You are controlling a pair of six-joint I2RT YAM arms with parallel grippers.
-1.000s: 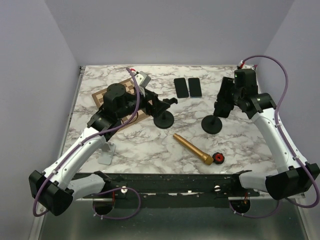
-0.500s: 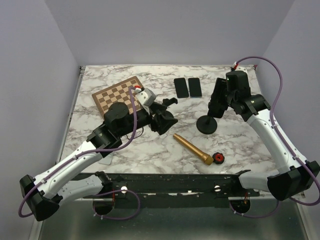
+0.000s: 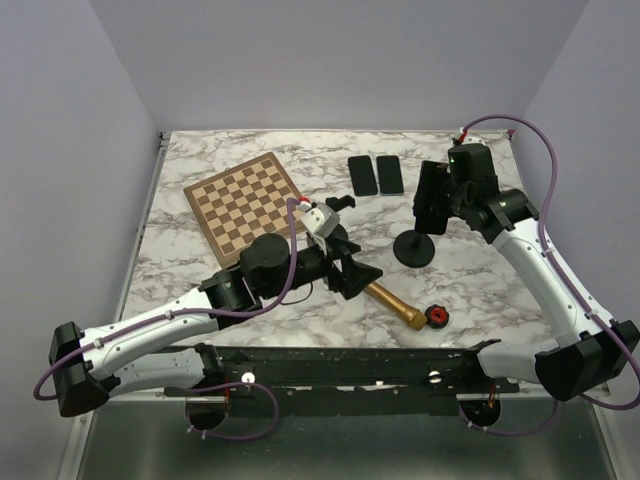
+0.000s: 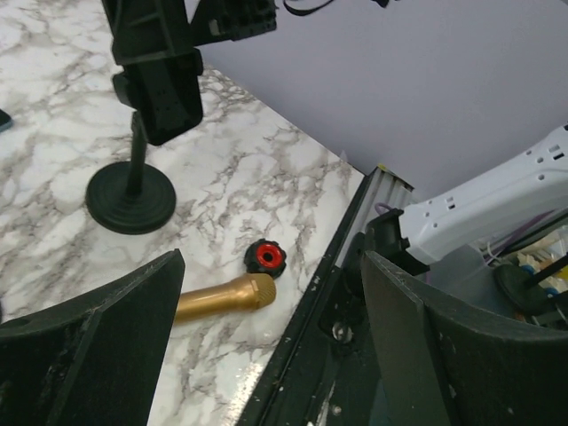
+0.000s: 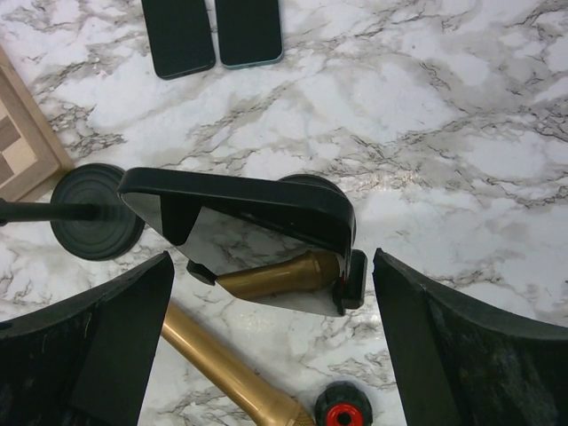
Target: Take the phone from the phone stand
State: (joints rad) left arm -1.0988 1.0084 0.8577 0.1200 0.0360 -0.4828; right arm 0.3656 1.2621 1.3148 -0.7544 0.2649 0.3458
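Phone (image 3: 432, 197) sits in the phone stand (image 3: 414, 248); both pairs of jaws gape open.
At 6 o'clock on the desk (image 3: 480, 290) lie a gold rod (image 3: 392, 303) and a red knob (image 3: 436, 316), the left jaws spread wide above the rod's far end. At 3 o'clock the right jaws flank the phone, wide apart, not touching it. A chessboard (image 3: 245, 200) lies at 10 o'clock, two more phones (image 3: 363, 175) flat at 12.

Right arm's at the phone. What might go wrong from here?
1. The right tool is open around the phone, which sits in the stand's clamp. Nothing holds the stand base; the left tool is open and off it, so pulling may lift or tip the stand.
2. The gold cylinder lies close to the base; a tipped stand may hit it.
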